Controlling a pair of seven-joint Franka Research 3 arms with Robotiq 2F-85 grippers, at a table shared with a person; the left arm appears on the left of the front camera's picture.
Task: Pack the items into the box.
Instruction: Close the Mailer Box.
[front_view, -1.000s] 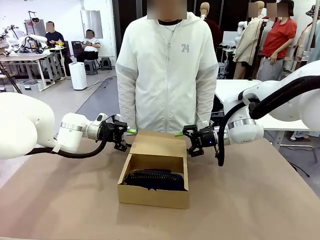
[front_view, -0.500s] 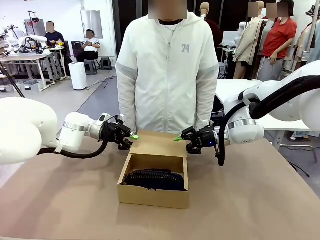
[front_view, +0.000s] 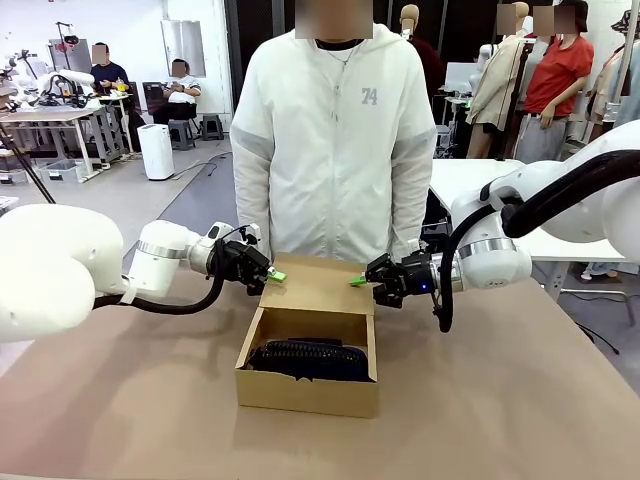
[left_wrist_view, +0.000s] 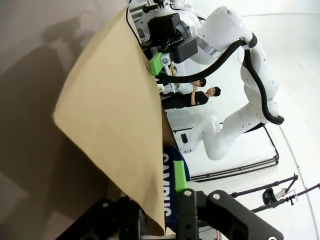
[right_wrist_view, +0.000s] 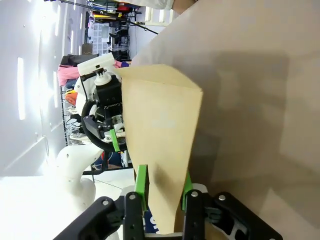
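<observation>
In the front view a brown table (front_view: 520, 400) fills the near part. Behind it stands a person in a white jacket (front_view: 332, 140), and farther back is a room with a grey floor, desks and seated people at the far left. The box (front_view: 308, 375) sits in the middle of the table, open, with its flap (front_view: 318, 288) raised on the far side. Inside lies a dark pouch (front_view: 308, 360), which covers most of the bottom. I cannot make out other items in it. The left gripper (front_view: 270, 274) is at the left far corner of the flap and the right gripper (front_view: 361, 281) is at the right far corner. Each touches the flap edge there.

In the left wrist view the flap (left_wrist_view: 112, 120) runs up from the bottom edge, over the brown table (left_wrist_view: 30, 60). The left gripper (left_wrist_view: 160, 220) has the flap edge between its fingers and is closed on it. The blue pouch (left_wrist_view: 170, 185) with white letters shows just beside the green pad. The right gripper (left_wrist_view: 162, 62) is at the far end of the flap.

In the right wrist view the right gripper (right_wrist_view: 161, 197) is closed on the flap (right_wrist_view: 160, 135), one green pad on each side. The left gripper (right_wrist_view: 116, 137) is at the far corner.
</observation>
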